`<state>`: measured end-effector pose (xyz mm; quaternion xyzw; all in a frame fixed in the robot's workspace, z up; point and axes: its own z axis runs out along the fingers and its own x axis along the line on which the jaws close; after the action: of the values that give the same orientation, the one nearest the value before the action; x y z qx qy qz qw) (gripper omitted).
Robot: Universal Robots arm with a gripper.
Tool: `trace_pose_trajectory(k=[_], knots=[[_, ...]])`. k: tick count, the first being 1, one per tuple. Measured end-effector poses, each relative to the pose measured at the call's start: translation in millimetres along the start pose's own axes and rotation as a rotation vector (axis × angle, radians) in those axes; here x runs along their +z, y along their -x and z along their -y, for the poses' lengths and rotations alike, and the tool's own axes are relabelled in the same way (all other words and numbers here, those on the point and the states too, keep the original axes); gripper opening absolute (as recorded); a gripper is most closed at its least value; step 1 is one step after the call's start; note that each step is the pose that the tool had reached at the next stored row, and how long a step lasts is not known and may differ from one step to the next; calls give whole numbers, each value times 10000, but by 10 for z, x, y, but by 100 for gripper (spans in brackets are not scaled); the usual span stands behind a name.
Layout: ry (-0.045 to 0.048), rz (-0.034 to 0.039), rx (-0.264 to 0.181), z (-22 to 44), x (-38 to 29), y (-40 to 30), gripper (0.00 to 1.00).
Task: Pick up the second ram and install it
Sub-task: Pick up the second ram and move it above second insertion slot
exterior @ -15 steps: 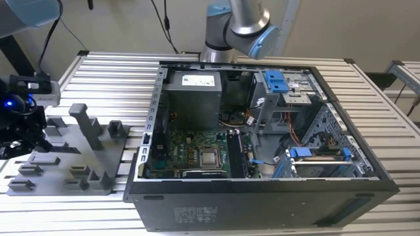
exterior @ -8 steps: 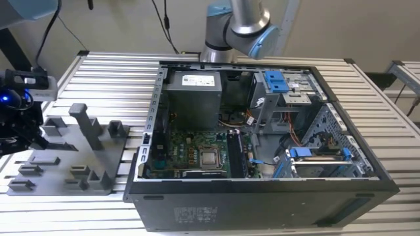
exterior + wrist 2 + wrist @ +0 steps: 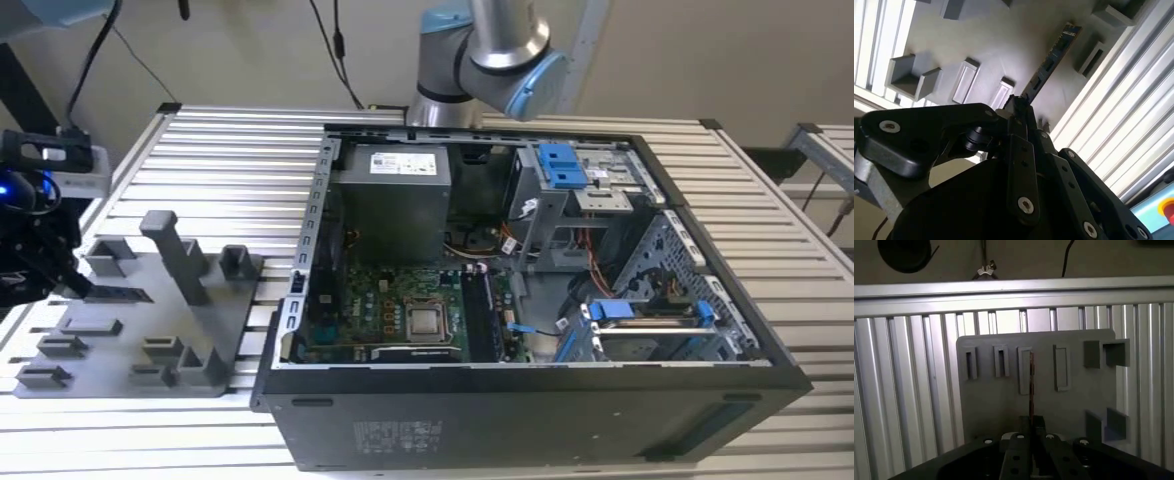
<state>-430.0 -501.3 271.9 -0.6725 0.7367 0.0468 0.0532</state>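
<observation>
Pinching thin, flat, dark second ram (image 3: 1050, 60)

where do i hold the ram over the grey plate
By its two flat faces, from above. The ram is already between my fingers, above the plate, thin top edge up.
</observation>
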Motion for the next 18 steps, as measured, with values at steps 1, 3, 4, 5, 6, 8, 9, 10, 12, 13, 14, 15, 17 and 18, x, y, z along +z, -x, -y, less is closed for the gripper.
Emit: trace_pose_trajectory(k=[1, 3, 4, 5, 6, 8, 9, 10, 12, 13, 14, 15, 17, 18], knots=[[1, 0, 0, 0, -15, 2, 14], [1, 0, 0, 0, -40, 5, 14], [1, 1, 0, 0, -51, 7, 14], [2, 0, 0, 0, -67, 9, 14], [1, 0, 0, 0, -83, 12, 14], [1, 0, 0, 0, -117, 17, 14], [2, 0, 0, 0, -134, 19, 14], [1, 1, 0, 0, -148, 21, 14], [2, 0, 0, 1, -178, 25, 14], [1, 0, 0, 0, -191, 27, 14], [1, 0, 0, 1, -205, 29, 14], [1, 1, 0, 1, -220, 31, 14], [1, 0, 0, 1, -250, 36, 14], [1, 0, 0, 1, -267, 38, 14]])
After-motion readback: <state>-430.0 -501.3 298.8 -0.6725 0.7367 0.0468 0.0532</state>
